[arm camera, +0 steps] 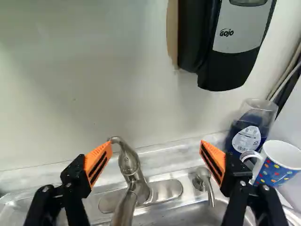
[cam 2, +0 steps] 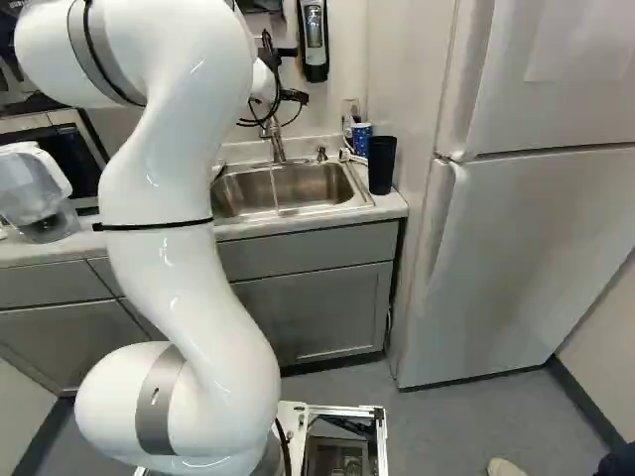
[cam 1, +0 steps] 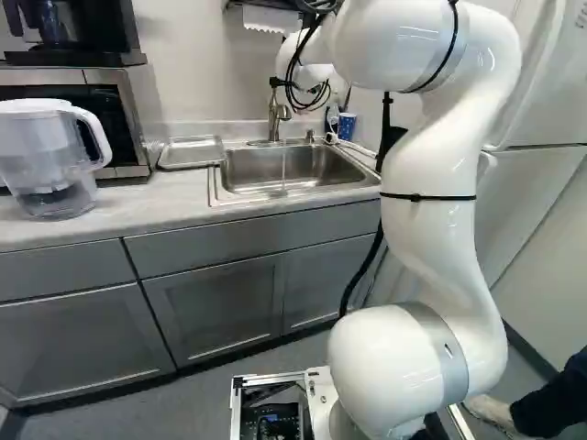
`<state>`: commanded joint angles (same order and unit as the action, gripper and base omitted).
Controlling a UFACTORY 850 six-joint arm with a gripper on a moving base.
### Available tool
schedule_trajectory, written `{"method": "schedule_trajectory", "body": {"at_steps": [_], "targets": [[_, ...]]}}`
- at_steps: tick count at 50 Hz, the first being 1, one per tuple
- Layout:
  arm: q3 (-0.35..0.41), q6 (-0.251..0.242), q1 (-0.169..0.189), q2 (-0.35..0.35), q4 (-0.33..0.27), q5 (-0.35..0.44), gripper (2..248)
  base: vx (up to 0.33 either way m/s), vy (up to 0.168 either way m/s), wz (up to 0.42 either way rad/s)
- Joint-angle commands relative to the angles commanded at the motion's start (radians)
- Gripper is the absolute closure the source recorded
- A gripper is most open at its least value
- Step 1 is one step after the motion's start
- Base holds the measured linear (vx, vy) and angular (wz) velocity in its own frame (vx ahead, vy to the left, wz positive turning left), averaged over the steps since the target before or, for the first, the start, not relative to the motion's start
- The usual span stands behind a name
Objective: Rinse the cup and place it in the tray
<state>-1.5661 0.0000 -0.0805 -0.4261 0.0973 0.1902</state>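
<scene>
Blue cup [arm camera: 278,170] beside tool [cam 1: 300,85], apart

Tray [cam 1: 191,152] left of basin [cam 1: 252,172], faucet [arm camera: 132,181] behind it, cup [arm camera: 276,170] beside bottle [arm camera: 247,134]

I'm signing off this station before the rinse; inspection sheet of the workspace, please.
Surface: pale counter, inset metal sink
Job's things: dotted cup near the faucet; metal tray left of the sink in the left base view
Clutter: bottle of blue liquid by the cup, black tumbler, pitcher
Jaws: open, held item: nothing seen
Cables: black cables looped at the arm; white cord beside the sink
Surroundings: refrigerator, wall dispenser
</scene>
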Motion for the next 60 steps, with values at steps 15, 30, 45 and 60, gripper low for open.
{"method": "schedule_trajectory", "body": {"at_steps": [15, 30, 45, 60], "targets": [[0.088, 0.0, -0.012, 0.074, 0.0, 0.0, 3, 0.0, 0.0, 0.0], [0.176, 0.0, -0.029, 0.15, 0.0, -0.001, 3, 0.0, 0.0, 0.0], [0.261, 0.0, -0.04, 0.226, 0.0, -0.031, 3, 0.0, 0.0, 0.0], [0.345, 0.0, -0.045, 0.304, 0.0, -0.096, 3, 0.0, 0.0, 0.0]]}}
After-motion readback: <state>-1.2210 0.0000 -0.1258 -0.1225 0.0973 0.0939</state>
